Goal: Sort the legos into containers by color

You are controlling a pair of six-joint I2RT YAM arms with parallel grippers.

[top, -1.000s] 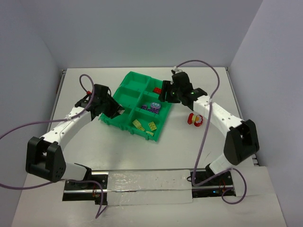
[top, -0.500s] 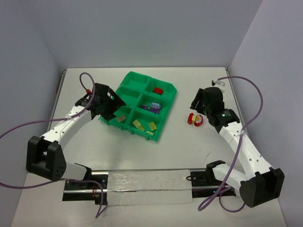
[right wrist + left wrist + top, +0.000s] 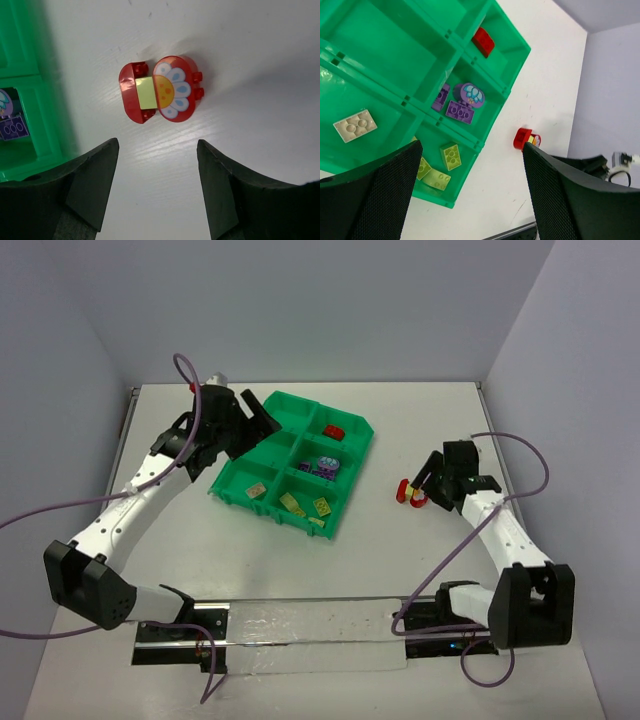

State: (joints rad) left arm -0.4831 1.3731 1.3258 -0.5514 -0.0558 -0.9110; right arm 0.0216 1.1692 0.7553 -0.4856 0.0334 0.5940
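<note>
The green tray [image 3: 262, 443] holds the containers. A red lego [image 3: 333, 431] lies in the back right one, purple legos [image 3: 322, 466] in the middle right one, and yellow legos [image 3: 292, 503] in the near right one. One pale tan lego [image 3: 256, 490] lies in the near left one. A red rounded lego with a flower face [image 3: 160, 95] lies on the table right of the tray. My left gripper [image 3: 250, 420] hangs open above the tray's back left, holding nothing. Just short of the red piece, my right gripper [image 3: 157, 145] stands open and apart from it.
In the left wrist view the tray [image 3: 385, 45] shows the red brick [image 3: 483, 41], purple bricks [image 3: 460, 111] and yellow bricks [image 3: 451, 156]. The tray's wall [image 3: 30, 100] stands just left of the right gripper. Side walls close the table on both sides.
My left gripper opened over the near left container, left the tan lego there and rose toward the back. My right arm swung from the tray to the red piece on the table.
</note>
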